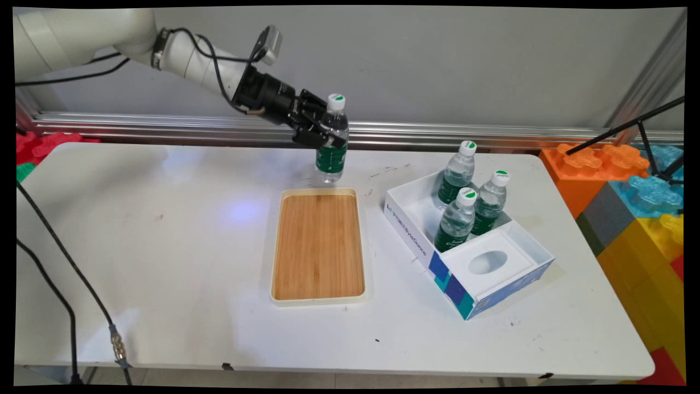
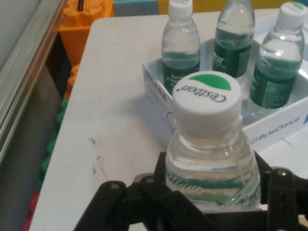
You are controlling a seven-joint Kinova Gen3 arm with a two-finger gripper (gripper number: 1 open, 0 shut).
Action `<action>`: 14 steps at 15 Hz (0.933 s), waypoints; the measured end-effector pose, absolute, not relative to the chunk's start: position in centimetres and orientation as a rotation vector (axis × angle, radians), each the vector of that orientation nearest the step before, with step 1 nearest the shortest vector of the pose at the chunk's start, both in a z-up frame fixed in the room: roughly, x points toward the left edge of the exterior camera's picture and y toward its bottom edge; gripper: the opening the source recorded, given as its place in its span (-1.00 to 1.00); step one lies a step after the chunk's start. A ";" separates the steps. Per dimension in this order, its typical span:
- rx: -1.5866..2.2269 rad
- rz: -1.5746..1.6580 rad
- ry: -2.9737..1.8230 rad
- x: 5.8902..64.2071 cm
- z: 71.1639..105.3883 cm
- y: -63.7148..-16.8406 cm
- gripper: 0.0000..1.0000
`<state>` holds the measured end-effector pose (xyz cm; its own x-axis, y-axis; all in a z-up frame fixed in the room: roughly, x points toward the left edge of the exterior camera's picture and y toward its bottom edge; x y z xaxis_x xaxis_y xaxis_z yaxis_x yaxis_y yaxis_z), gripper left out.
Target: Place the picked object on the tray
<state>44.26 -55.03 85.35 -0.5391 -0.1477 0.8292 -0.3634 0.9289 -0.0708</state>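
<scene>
The end effector (image 1: 324, 131) is clenched around the shoulder of an upright water bottle (image 1: 331, 148), held above the worktop (image 1: 164, 246) just beyond the wooden tray's (image 1: 319, 246) far edge, while three bottles (image 1: 471, 205) stand in the white box (image 1: 492, 273).

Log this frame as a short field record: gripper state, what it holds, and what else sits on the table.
gripper: black two-finger gripper, shut on held bottle
held bottle: water bottle with white cap and green label, upright, gripped around its upper body, beyond the tray's far end; whether it touches the table cannot be told
tray: wood-lined tray, nothing on it
box: white open box, right of the tray
box bottles: three bottles standing in the box's far compartment
table: white table
</scene>
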 end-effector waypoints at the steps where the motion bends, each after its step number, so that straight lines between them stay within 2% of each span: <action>1: 0.355 0.288 -2.144 44.4 84.5 -55.0 -1.00; 9: 0.341 0.228 -2.156 44.5 77.9 -55.8 -1.00; 14: 0.327 0.213 -2.148 44.3 75.8 -56.3 -1.00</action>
<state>44.34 -56.28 75.82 -0.5395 -0.1523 0.8281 -0.3120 0.9497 -0.0286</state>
